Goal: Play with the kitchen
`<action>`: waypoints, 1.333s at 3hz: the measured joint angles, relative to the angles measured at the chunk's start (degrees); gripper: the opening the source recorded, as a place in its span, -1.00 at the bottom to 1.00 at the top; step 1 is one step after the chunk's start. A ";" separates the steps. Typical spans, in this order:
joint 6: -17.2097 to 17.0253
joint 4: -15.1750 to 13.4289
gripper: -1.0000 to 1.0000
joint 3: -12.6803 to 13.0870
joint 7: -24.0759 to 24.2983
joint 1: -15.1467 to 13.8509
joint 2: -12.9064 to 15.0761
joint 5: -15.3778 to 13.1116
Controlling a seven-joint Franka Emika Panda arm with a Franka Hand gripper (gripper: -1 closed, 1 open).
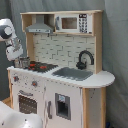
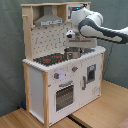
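Kitchen [image 1: 60, 75] fills most of the first exterior view, seen from its front with the worktop running toward the first exterior view's right. This view shows the grey sink [image 1: 72, 74] and the curved black tap [image 1: 85, 59] behind it, the microwave panel [image 1: 70, 23] on the upper shelf, the hood [image 1: 39, 26] and the tiled back wall [image 1: 62, 50]. The black hob [image 1: 41, 65] with red rings lies at the first exterior view's left end of the worktop. The arm [image 1: 11, 42] stands at that same end, white and jointed, and its gripper [image 1: 21, 62] hangs low just beside the hob's outer edge. Whether the fingers are wide or narrow cannot be told here.

In the second exterior view the kitchen [image 2: 65, 75] is seen from the hob corner, standing on a wooden bench [image 2: 95, 112]. This view shows the oven door [image 2: 65, 95], the knobs [image 2: 65, 71] above it and the tiled back [image 2: 52, 37] wall, none of which read the same from the other side. The arm [image 2: 95, 27] reaches in from the second exterior view's right over the worktop, and the gripper [image 2: 73, 50] hangs above the worktop behind the hob [image 2: 50, 59], hiding part of the sink. The fingers' spread cannot be told here either, nor whether they touch the kitchen.
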 joint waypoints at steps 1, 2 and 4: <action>2.16 -5.33 -1.00 -2.65 -1.66 3.46 -0.08 -0.13; 5.20 -9.83 -1.00 -3.83 -2.41 6.41 -0.13 -0.13; 11.09 -16.04 -1.00 -8.47 -4.64 9.98 -0.27 -0.74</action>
